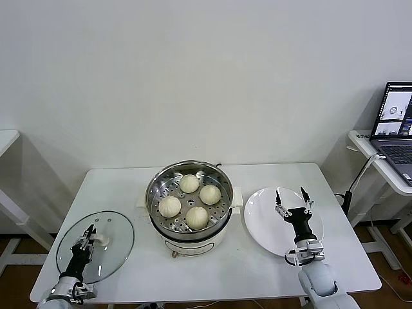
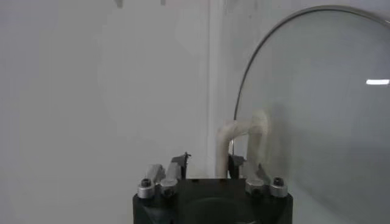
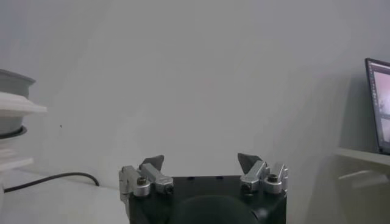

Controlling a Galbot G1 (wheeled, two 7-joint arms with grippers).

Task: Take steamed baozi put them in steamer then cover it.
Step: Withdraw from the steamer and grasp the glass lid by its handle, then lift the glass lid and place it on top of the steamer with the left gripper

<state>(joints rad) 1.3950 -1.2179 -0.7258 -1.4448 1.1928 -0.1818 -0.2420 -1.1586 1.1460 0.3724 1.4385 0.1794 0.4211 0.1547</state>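
Four cream-white baozi sit on the perforated tray inside the steel steamer at the table's middle. The clear glass cover lies flat at the table's front left. My left gripper is low over the cover, by its white handle. In the left wrist view the gripper is partly open, with one end of the handle between its fingers, close to one finger and apart from the other. My right gripper hovers open and empty over the white plate.
The empty white plate lies right of the steamer. A laptop stands on a side table at the far right, with a cable hanging down. Another white table's edge shows at the far left. A black cord runs behind the steamer.
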